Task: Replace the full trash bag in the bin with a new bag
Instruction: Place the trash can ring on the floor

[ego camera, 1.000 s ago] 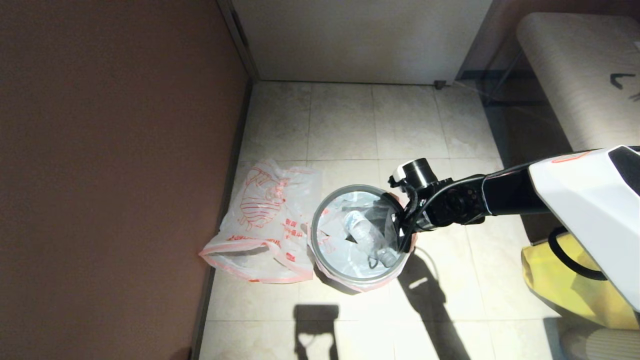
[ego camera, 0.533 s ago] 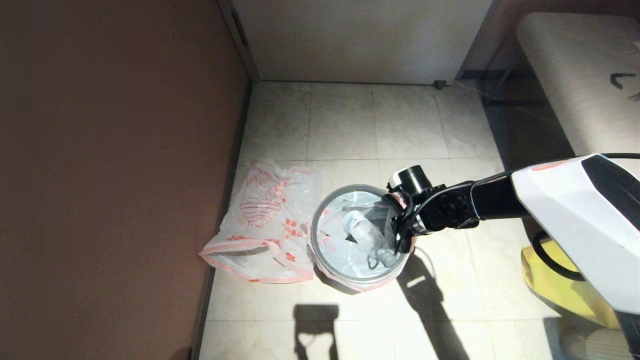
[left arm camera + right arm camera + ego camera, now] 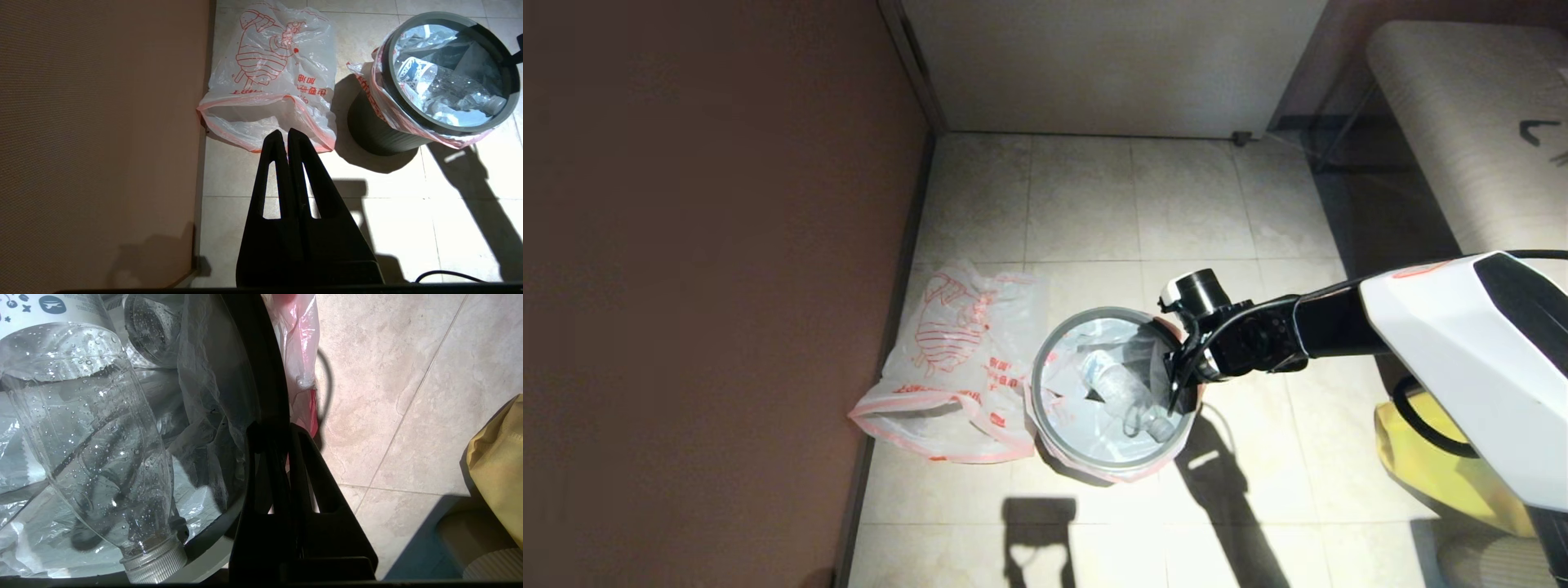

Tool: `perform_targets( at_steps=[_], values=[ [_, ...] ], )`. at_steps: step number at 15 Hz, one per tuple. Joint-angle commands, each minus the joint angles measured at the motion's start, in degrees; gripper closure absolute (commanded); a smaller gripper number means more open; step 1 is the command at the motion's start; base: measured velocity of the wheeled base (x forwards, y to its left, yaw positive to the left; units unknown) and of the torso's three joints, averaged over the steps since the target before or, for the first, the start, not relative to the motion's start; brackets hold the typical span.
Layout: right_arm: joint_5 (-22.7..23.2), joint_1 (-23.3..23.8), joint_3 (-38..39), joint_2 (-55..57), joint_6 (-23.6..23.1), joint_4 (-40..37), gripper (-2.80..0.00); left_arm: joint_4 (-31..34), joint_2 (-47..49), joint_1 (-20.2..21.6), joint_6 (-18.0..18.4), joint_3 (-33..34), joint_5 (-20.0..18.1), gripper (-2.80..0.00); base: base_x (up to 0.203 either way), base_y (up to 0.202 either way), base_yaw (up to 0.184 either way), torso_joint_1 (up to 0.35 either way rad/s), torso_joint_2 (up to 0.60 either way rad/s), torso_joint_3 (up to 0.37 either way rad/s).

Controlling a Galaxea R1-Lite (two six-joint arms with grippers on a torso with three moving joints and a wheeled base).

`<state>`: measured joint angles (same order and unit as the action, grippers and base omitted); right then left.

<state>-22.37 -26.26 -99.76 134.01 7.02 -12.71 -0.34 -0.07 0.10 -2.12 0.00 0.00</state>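
Since the earlier frame, my right gripper has closed at the near-right edge of the bin, and the bin has shifted slightly toward the gripper, its hoop now sitting a little lower and to the right on the floor tiles. My right fingers stand together, clamped on the grey hoop and the film of the full trash bag folded over it; one finger lies inside the rim, the other outside, against the pink-red edge of the bag. Just inside the inner finger, the full trash bag lines the bin and holds a clear plastic bottle with its cap end nearest the gripper base. Outside the outer finger lies bare tile, and farther out a large yellow bag.

My left gripper hangs parked above the floor, its fingers pressed together with nothing between them. Just beyond its fingertips lies the new bag, flat on the tile, with its red line drawing facing up and its open mouth toward the fingers. The new bag lies between the brown wall and the bin, its edge just beside the bin's side.
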Motion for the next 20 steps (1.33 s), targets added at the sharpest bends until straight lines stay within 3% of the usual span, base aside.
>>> perform_targets(
  at_steps=[1,5,15,20],
  values=[
    [-0.13,-0.11,0.00,-0.51,0.01,-0.29,0.00,-0.01,-0.01,0.00,-0.08,0.08,0.00,0.00,0.000,0.000,0.000,0.000,0.00,0.000],
    [-0.13,-0.35,1.39,-3.42,0.15,-0.96,0.00,-0.01,-0.01,-0.01,-0.08,0.00,0.00,0.00,0.000,0.000,0.000,0.000,0.00,0.000],
    [0.88,-2.68,1.49,-11.08,7.90,-16.49,0.00,-0.01,-0.01,-0.01,-0.08,0.00,0.00,0.00,0.000,0.000,0.000,0.000,0.00,0.000],
    [11.33,-3.10,1.14,-14.19,11.07,-21.64,0.00,-0.01,-0.01,0.01,-0.08,0.02,0.00,0.00,0.000,0.000,0.000,0.000,0.00,0.000]
  ],
)
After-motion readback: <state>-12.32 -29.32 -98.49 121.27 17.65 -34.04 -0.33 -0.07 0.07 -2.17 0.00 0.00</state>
